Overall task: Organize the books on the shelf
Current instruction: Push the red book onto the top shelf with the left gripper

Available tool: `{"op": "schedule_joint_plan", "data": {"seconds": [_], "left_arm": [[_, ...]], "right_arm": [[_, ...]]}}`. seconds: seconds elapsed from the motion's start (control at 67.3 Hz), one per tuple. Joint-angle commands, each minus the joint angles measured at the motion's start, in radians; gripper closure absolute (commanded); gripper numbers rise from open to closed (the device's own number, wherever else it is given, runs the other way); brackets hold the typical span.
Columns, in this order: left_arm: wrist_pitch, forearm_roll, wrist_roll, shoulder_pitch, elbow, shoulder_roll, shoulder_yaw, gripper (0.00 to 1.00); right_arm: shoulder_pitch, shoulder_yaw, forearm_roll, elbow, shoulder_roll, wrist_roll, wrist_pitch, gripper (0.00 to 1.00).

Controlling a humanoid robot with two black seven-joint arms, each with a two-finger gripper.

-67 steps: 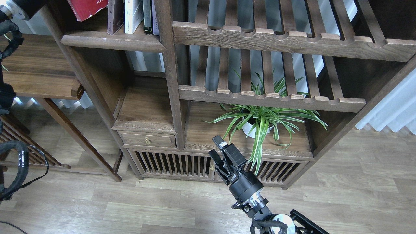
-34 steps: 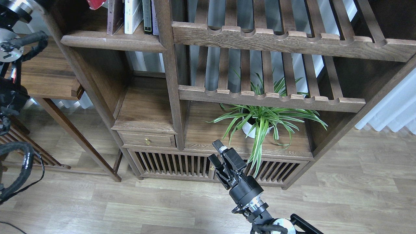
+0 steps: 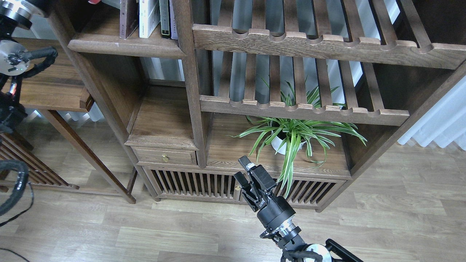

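Books (image 3: 147,17) are standing upright on the shelf (image 3: 125,46) at top left, nearer the left arm (its claw is out of frame); right gripper (image 3: 247,174) is hanging unclenched, empty, well below.

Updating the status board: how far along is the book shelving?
Done: upright books stand rightmost on the shelf. In hand: only a red sliver shows at the top edge above it; the left arm exits frame there, its gripper unseen, so no hold confirmed. Right gripper hangs open, empty, near the plant. Remaining: the shelf's left part is bare; no large paperbacks seen placed.
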Motion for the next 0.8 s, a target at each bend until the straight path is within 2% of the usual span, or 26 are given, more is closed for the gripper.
{"op": "schedule_joint_plan", "data": {"seconds": [0.0, 0.178, 0.357, 0.431, 0.788], "left_arm": [[0.007, 0.0, -0.009, -0.001, 0.013, 0.001, 0.027, 0.98], [0.018, 0.0, -0.051, -0.009, 0.044, -0.01, 0.083, 0.97], [0.053, 0.0, -0.057, -0.023, 0.059, -0.02, 0.1, 0.97], [0.07, 0.0, -0.079, -0.023, 0.076, -0.025, 0.105, 0.97], [0.083, 0.0, -0.079, -0.043, 0.138, -0.082, 0.146, 0.97]], "right_arm": [[-0.001, 0.005, 0.002, 0.001, 0.0, 0.002, 0.0, 0.13], [-0.01, 0.003, 0.002, 0.002, 0.0, 0.002, 0.0, 0.13], [-0.01, -0.002, 0.002, 0.002, 0.0, 0.002, 0.0, 0.13], [-0.01, 0.0, 0.002, 0.002, 0.0, 0.002, 0.0, 0.13], [-0.012, 0.001, 0.002, 0.001, 0.0, 0.002, 0.0, 0.13]]}}
